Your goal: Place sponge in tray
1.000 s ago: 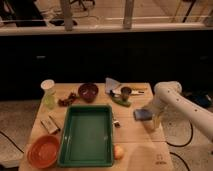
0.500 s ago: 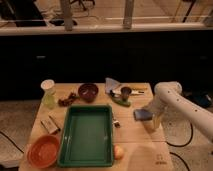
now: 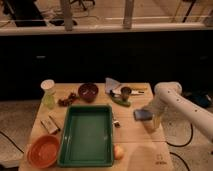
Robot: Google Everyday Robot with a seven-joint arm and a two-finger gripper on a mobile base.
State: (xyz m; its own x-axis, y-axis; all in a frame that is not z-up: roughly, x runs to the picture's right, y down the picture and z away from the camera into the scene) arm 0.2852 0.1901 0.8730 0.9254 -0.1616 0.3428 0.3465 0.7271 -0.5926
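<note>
Over on the left edge of the worktop (image 3: 142, 152) an orange bowl (image 3: 44, 150) is sitting at the near corner with a pale cup (image 3: 48, 93) standing behind it, and neither is mattering for this step. Moving along, the tray (image 3: 88, 136) is lying green and bare through the middle, a dark bowl (image 3: 88, 91) beyond its far rim and a small round fruit (image 3: 118, 151) at its near right corner. Further right, the sponge (image 3: 141, 115) is resting on the wood, well clear of the tray, so the pick is looking like the step in hand. The claw (image 3: 151, 121) is hanging right against the sponge's right side, jaws spread wide and gripping nothing that I can make out. To do this well, I'd say it should be centring over the pad, pressing down enough that the soft body is sitting between the fingers, squeezing gently, then lifting clear of the rim before travelling left. Finishing at the right, the white arm (image 3: 176, 98) is reaching in from that edge, elbow raised high, forearm dropping steeply towards the worktop.
</note>
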